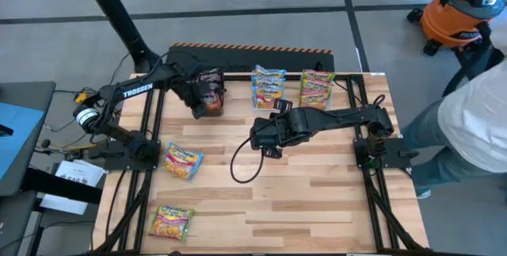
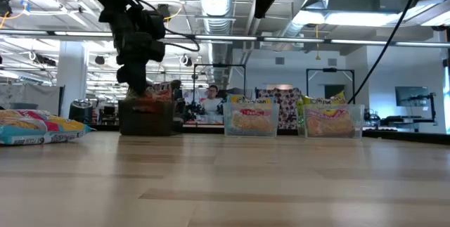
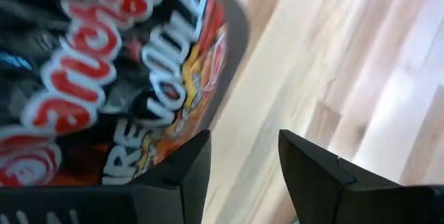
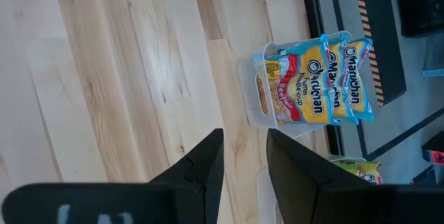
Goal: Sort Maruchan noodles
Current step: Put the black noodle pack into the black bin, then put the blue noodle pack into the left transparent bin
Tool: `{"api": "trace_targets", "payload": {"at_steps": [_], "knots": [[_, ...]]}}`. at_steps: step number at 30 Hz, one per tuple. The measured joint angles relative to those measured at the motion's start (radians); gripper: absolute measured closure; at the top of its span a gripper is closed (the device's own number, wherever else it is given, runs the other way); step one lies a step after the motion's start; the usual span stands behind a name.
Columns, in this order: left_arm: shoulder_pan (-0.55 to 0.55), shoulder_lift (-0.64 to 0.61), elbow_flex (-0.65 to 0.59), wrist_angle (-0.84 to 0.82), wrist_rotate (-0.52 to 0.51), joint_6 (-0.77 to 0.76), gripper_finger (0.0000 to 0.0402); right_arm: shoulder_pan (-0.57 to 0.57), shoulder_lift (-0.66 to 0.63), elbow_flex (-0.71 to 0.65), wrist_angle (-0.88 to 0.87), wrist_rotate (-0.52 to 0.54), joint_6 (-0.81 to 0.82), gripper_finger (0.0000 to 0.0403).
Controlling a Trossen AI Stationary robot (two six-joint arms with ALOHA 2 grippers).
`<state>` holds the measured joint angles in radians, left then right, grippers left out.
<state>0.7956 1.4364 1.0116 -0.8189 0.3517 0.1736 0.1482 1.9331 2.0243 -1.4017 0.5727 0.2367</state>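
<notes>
While the left gripper (image 1: 204, 97) hung over the dark tub (image 2: 145, 117) at the table's (image 1: 317, 200) far left, its fingers (image 3: 187, 165) stood apart, gripping nothing, just beside the dark maroon packets (image 3: 104, 64). The right gripper (image 1: 261, 139), mid-table, also stood parted and empty. Blue-edged packets (image 1: 268, 85) and green-edged packets (image 1: 317, 88) filled two clear tubs; two loose packets (image 1: 183, 161) lay near the left edge.
</notes>
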Motion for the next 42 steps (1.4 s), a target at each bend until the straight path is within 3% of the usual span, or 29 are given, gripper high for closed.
{"api": "trace_targets", "payload": {"at_steps": [15,24,32,42], "knots": [[-0.022,0.005,0.013,0.078,-0.199,-0.021,0.0246,0.000,0.000,0.000,0.000,0.000,0.001,0.0270],[-0.023,0.005,-0.040,0.077,-0.102,-0.026,0.0246,0.000,0.000,0.000,0.001,0.000,0.001,0.0270],[-0.023,0.005,-0.047,0.082,-0.078,-0.012,0.0246,0.000,0.000,0.000,0.004,0.000,0.001,0.0270],[-0.023,0.004,0.048,0.020,-0.075,-0.010,0.0246,0.000,0.000,0.000,0.003,0.000,0.001,0.0270]]}}
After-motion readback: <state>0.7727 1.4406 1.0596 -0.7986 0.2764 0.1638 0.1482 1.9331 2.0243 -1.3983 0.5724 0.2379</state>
